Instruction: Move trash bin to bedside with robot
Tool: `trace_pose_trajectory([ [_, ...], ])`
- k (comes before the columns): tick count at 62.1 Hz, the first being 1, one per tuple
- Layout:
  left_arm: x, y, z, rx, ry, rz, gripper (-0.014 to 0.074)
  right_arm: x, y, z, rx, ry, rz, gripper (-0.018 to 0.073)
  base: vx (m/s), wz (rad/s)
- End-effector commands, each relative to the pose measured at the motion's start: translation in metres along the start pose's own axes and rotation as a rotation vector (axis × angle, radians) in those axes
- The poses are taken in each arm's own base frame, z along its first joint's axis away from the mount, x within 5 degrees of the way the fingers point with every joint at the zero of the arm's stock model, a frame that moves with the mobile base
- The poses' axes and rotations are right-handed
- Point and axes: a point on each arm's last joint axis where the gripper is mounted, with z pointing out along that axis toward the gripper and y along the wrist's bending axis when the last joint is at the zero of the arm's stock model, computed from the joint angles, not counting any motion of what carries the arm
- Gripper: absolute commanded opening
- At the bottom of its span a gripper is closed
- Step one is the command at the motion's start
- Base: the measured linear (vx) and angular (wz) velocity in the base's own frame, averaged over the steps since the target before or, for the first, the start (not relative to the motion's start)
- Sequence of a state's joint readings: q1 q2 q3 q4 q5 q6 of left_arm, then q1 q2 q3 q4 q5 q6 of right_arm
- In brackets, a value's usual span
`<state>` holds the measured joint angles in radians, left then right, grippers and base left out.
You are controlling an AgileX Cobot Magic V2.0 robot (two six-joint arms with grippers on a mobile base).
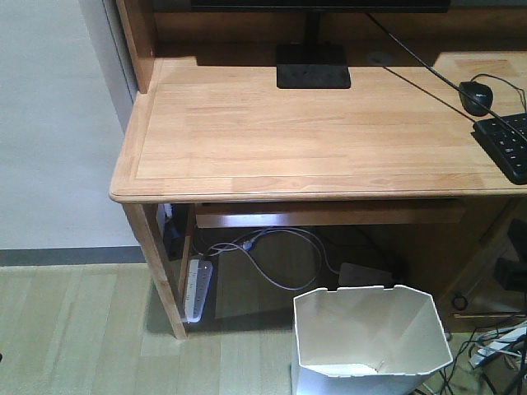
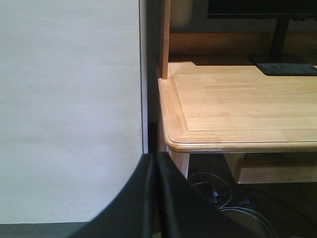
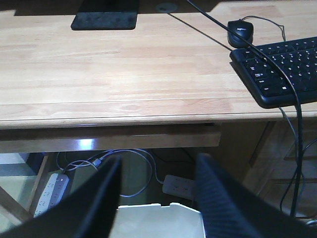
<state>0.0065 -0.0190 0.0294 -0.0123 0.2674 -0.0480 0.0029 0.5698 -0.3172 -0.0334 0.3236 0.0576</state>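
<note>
A pale wall is seen along the left side, with the light wooden desk set against it. In the left wrist view the left gripper is held before the desk's front left corner. Its dark fingers are pressed flat together and nothing is caught between them.

Under the desk, near the front left leg, a white power strip is laid on the wooden floor. A grey cable is looped from it towards the back. On the desktop, a black monitor base is placed at the rear edge, about midway along.

The trash bin is stood upright on the floor in front of the desk, below the right half of the front edge and apart from it. Its angular white rim is turned up, the cream inside is exposed, and its lower part is cut off by the bottom of the front view.

Towards the desk's right edge a black mouse is set near the back. A black keyboard is laid just in front of it, angled towards the front right corner.

In the right wrist view the right gripper is held in front of the desk's front edge, over the bin. Its two fingers are spread wide with nothing gripped, and part of the bin's rim is framed between them.
</note>
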Motion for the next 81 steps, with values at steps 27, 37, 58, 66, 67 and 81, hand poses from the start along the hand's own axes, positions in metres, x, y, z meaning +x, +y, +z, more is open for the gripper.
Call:
trace_pose_trajectory([
  [27, 0.002, 0.000, 0.002, 0.006, -0.056, -0.012, -0.0006, -0.040, 0.001, -0.001, 0.002, 0.014, -0.022, 0.0531, 0.00, 0.00],
  [37, 0.002, 0.000, 0.002, 0.006, -0.056, -0.012, -0.0006, -0.056, 0.001, 0.014, 0.006, 0.125, -0.023, 0.0531, 0.00, 0.00],
  [58, 0.002, 0.000, 0.002, 0.006, -0.056, -0.012, -0.0006, -0.057, -0.016, 0.061, 0.070, 0.328, 0.004, 0.0531, 0.00, 0.00],
  [66, 0.002, 0.000, 0.002, 0.006, -0.056, -0.012, -0.0006, -0.046, -0.026, 0.082, 0.064, 0.413, -0.008, 0.0531, 0.00, 0.00],
  [67, 0.002, 0.000, 0.002, 0.006, -0.056, -0.012, -0.0006, -0.045, -0.027, 0.085, 0.061, 0.420, 0.004, 0.0531, 0.00, 0.00],
  [81, 0.002, 0.000, 0.002, 0.006, -0.056, -0.012, -0.0006, -0.013, -0.048, 0.133, 0.030, 0.565, 0.038, 0.0531, 0.00, 0.00],
])
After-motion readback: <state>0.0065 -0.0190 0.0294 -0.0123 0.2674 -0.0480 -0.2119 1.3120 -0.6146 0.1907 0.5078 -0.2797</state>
